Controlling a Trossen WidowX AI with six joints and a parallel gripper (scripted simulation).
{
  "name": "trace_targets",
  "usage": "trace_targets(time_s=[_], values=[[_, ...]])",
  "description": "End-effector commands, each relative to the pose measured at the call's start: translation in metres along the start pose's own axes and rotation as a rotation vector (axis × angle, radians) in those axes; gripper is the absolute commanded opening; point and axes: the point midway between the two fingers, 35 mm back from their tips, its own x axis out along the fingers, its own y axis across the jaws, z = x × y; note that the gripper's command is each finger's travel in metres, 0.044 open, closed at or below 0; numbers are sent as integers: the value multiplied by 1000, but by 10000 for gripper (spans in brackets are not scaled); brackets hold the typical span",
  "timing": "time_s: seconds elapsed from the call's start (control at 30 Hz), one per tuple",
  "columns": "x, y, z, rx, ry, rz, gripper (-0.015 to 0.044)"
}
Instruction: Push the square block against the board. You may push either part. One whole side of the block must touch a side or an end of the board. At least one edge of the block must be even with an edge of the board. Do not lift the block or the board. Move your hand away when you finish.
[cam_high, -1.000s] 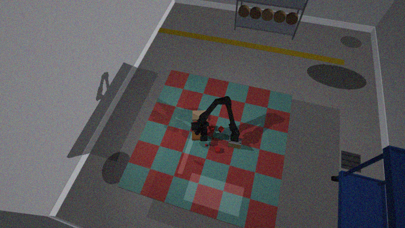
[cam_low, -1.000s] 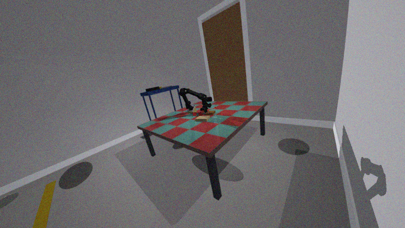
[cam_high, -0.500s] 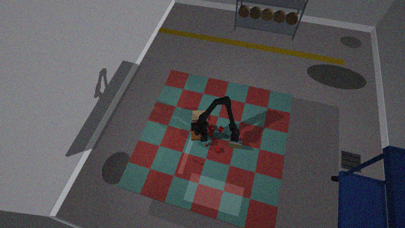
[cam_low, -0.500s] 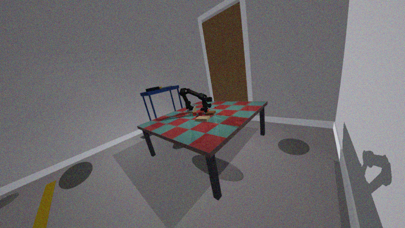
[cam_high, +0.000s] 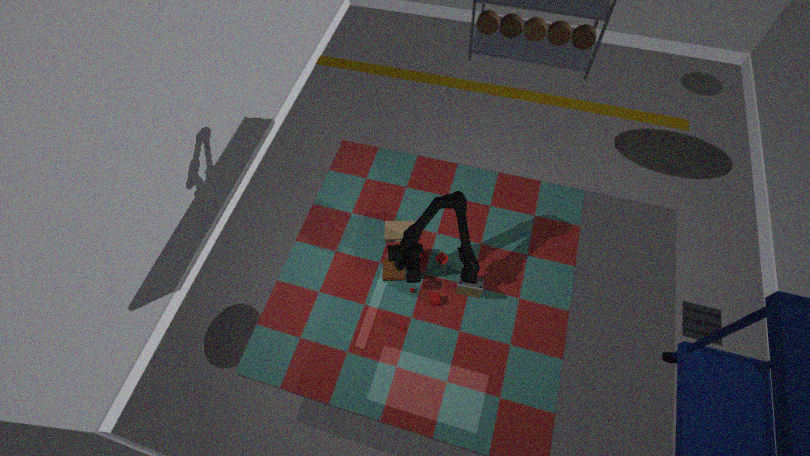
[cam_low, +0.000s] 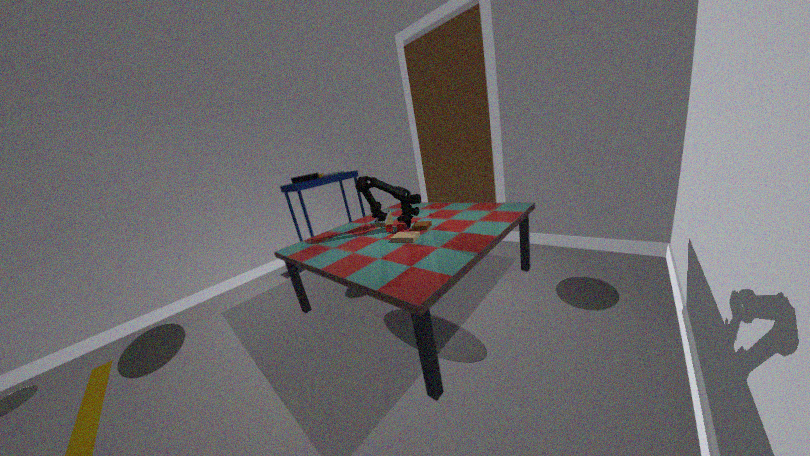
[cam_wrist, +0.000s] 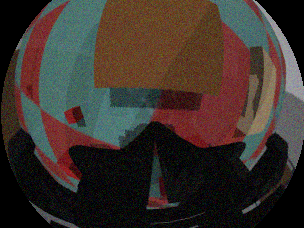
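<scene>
Tabletop, top view: red and teal checks on the table (cam_high: 425, 339) (cam_low: 371, 277) (cam_wrist: 55, 75), with pale, glassy-looking patches of light toward the lower edge.
Arm, top view: black and jointed, the arm (cam_high: 453, 201) (cam_low: 388, 185) bends over the checks and hides part of the pieces.
Orange-brown slab, top view: the flat-faced slab (cam_high: 392, 270) (cam_low: 421, 225) (cam_wrist: 155, 42) lies by the gripper (cam_high: 413, 276) (cam_low: 405, 224) (cam_wrist: 154, 125), partly covered.
Pale tan slab, top view: straight-edged, the second slab (cam_high: 397, 229) (cam_low: 404, 236) (cam_wrist: 266, 95) lies near the orange-brown one, a corner behind the arm; which of the two is the square block, I cannot tell.
Red cube, top view: one small cube (cam_high: 434, 298) sits between the slabs and the near checks, its finish too grainy to read.
Slabs, exterior view: both lie low on the tabletop, the pale one nearer the camera; the red bits behind it blur together.
Claw, wrist view: clenched on nothing, black tips together, a thin wedge showing lower down.
Orange-brown slab, wrist view: smooth, cut off at the top, beyond the tips; contact cannot be judged.
Pale tan slab, wrist view: off to the right, apart from the orange-brown slab, warped by the lens.
</scene>
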Motion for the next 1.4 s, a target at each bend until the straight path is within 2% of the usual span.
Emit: trace_targets(time_s=[0.0,0.23,0.33,0.4,0.63,1.37], values=[[-1,-1,-6,9,-7,-1,0],[-3,0,-11,0,0,0,0],[-43,1,-11,6,-5,1,0],[-56,0,-13,9,-6,0,0],[-56,1,-11,31,-7,0,0],[-61,33,43,781,-10,10,0]])
